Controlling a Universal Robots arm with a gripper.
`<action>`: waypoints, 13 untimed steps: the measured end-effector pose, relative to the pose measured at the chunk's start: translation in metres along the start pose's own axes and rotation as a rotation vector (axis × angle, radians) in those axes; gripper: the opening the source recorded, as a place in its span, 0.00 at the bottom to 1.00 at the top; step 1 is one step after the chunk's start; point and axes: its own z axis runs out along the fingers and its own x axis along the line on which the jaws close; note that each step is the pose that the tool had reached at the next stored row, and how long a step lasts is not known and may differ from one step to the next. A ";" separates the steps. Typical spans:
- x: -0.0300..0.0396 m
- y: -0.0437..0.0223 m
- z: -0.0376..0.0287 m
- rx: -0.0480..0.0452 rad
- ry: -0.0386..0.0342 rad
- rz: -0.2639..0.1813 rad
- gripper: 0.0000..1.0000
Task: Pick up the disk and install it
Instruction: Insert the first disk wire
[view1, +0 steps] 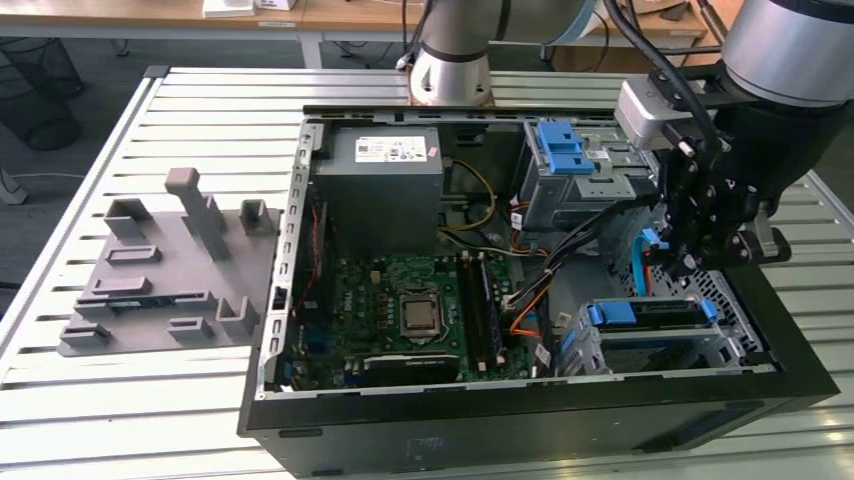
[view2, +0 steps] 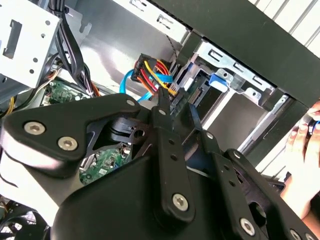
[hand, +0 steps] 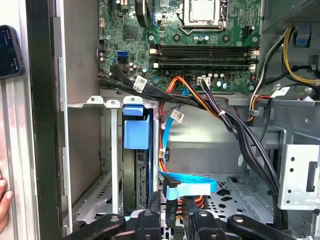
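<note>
Disk (view1: 647, 313) is already in the lower drive cage (view1: 694, 350) of the open PC case (view1: 534, 410), at the exterior view's right, near the front corner. In the first wrist view the disk (hand: 136, 134) stands edge-on between the cage rails, with its blue carrier tab facing out. It looks slid well in, but I can't confirm from here that it's fully latched.

Gripper (view1: 683, 262) hangs inside the case just above and beside that cage, not on the disk. In the second wrist view the gripper (view2: 175, 107) points at a black connector (view2: 181, 102) fed by red/yellow wires (view2: 152, 70). A blue flat cable (hand: 187, 185) loops close by. In the first wrist view the gripper (hand: 172, 220) sits right by those same cables, next to the disk's rear edge. The claw is part open, but I can't tell whether it has the connector: its tips are crowded by cables and plugs.

Progress, as a judgement: pick-up and insertion look done, since the disk is off the table and in its bay. What's prob. left is the cabling at the disk's back end. I can't see any plug seated in the disk.

Misc: grey parts fixture (view1: 160, 270) on the table at the exterior view's left carries no disk. A person's hand (view2: 300, 142) rests just outside the case wall.
</note>
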 end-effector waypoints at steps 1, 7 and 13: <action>0.0000 0.0000 0.0000 0.0000 0.0001 0.000 0.31; 0.0000 0.0000 0.0001 0.0000 0.0000 0.000 0.16; 0.0000 -0.0022 0.0003 -0.0251 -0.0010 0.000 0.16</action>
